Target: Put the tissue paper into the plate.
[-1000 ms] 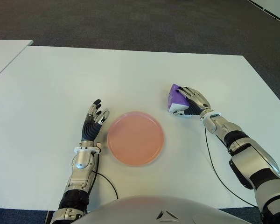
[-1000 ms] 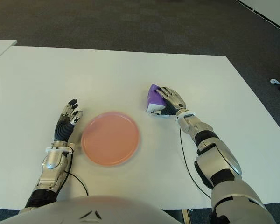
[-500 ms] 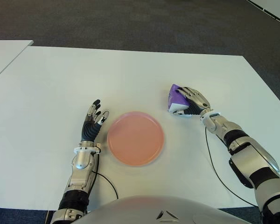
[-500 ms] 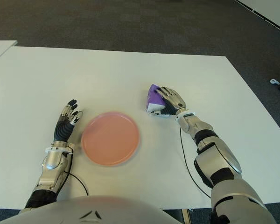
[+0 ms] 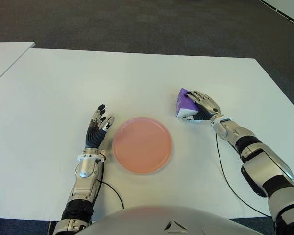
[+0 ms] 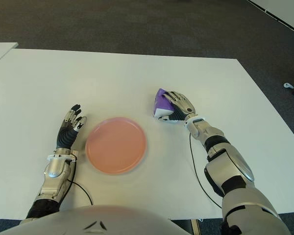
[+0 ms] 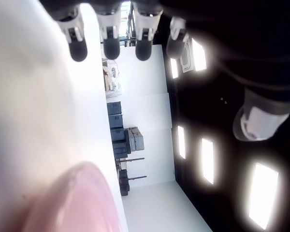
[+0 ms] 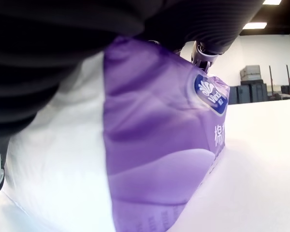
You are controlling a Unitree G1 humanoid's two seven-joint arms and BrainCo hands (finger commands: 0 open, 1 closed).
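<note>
A purple and white tissue pack [image 5: 185, 104] stands on the white table [image 5: 137, 78], to the right of the round pink plate [image 5: 142, 144]. My right hand [image 5: 202, 105] is at the pack from its right side, fingers still open around it. The right wrist view shows the tissue pack [image 8: 150, 159] filling the frame under the dark fingers [image 8: 212, 29], its lower edge against the table. My left hand [image 5: 98, 126] shows just left of the plate, fingers straight and spread, holding nothing. The plate has nothing in it.
A second white table [image 5: 5, 54] shows at the far left edge. Dark carpet [image 5: 137, 24] lies beyond the table's far edge. A black cable [image 5: 225, 176] runs along my right forearm over the table.
</note>
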